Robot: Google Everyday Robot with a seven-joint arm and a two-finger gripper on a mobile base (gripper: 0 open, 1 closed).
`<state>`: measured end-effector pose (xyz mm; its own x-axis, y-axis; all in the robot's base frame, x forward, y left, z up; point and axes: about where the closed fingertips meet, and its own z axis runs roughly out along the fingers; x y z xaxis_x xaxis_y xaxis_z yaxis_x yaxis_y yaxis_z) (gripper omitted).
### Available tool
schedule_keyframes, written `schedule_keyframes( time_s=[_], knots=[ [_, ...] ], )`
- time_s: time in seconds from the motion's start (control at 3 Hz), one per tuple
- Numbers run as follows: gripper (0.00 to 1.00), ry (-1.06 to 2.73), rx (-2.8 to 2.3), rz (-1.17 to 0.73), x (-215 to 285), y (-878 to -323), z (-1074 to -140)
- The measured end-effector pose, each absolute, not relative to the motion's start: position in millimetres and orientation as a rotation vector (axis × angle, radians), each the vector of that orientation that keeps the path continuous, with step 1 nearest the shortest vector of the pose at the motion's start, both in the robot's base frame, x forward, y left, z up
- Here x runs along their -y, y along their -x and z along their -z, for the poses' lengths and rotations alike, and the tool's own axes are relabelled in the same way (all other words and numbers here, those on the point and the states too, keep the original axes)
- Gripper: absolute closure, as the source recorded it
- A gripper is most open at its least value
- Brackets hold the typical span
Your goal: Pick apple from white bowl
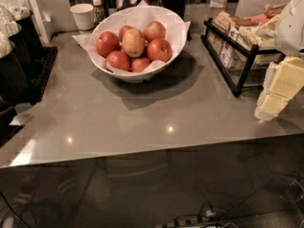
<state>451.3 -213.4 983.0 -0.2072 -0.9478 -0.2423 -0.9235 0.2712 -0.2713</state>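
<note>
The white bowl (pixel 137 70) stands at the back middle of the grey counter and is lined with white paper. It holds several apples: red ones such as the apple (pixel 159 50) on the right side, and a paler yellowish apple (pixel 133 42) on top in the middle. My gripper (pixel 278 91), white with cream-coloured parts, hangs at the right edge of the view. It is above the counter's right side, well to the right of the bowl and lower in the view, touching nothing.
A black wire rack (pixel 236 56) of packets stands between the bowl and the gripper. A small white paper cup (pixel 83 15) and a small bottle (pixel 98 11) stand behind the bowl on the left. Dark containers (pixel 16 56) line the left side. The counter's front edge (pixel 142 153) runs across the view.
</note>
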Motion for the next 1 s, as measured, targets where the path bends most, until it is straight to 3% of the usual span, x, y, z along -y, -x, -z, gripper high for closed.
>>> schedule_keyframes(
  time_s=[1.0],
  knots=[
    [0.0,1.705,-1.839,-0.298,129,-584,-1014]
  ],
)
